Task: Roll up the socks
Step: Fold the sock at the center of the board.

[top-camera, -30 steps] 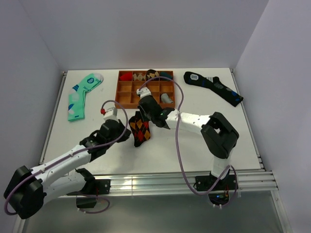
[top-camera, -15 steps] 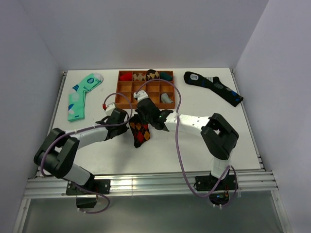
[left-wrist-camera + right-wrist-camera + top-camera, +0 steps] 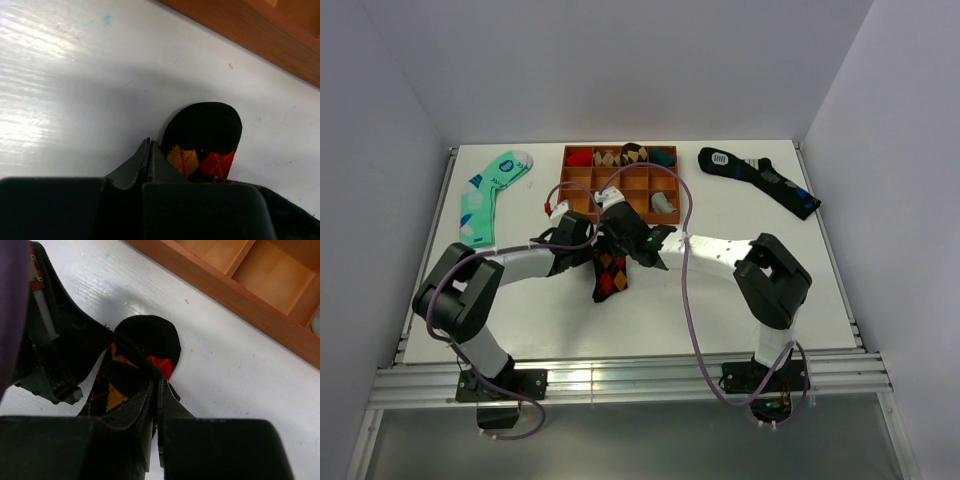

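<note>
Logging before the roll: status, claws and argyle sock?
Left claw shut, beside black end of argyle sock. Right claw shut on sock; not yet rolled. Wooden tray close beyond, not touching.

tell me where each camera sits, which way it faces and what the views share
Top external: above and behind the bases, looking down on the table; left arm and right arm meet over the argyle sock.
Left wrist: on the left arm, low, facing the sock's black end and the wooden tray; shut left gripper at the bottom.
Right wrist: above the sock, tilted down towards the tray; the right gripper pinches the sock.
Shared: all three show the sock and tray.
</note>
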`<action>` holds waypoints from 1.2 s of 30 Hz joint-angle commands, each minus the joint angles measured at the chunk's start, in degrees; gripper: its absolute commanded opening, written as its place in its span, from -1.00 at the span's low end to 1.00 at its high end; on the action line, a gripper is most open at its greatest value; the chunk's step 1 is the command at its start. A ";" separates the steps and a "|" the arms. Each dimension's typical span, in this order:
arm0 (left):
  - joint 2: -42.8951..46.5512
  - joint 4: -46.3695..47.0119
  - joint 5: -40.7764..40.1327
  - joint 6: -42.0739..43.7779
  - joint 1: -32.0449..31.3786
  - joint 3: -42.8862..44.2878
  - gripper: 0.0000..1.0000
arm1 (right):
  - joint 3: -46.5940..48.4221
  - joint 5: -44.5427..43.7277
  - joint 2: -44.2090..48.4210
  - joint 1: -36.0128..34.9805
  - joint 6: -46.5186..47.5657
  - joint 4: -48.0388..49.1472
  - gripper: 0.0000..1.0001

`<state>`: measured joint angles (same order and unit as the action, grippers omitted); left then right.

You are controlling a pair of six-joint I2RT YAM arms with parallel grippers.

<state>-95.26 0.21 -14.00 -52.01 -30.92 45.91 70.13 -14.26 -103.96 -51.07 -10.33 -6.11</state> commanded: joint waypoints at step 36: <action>0.60 10.60 8.46 1.47 -0.02 -2.49 -0.99 | 5.98 3.02 -9.06 4.93 -3.65 5.85 -0.63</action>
<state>-96.97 9.04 -6.33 -51.79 -30.50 44.01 74.98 -10.41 -111.94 -46.83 -13.13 -2.28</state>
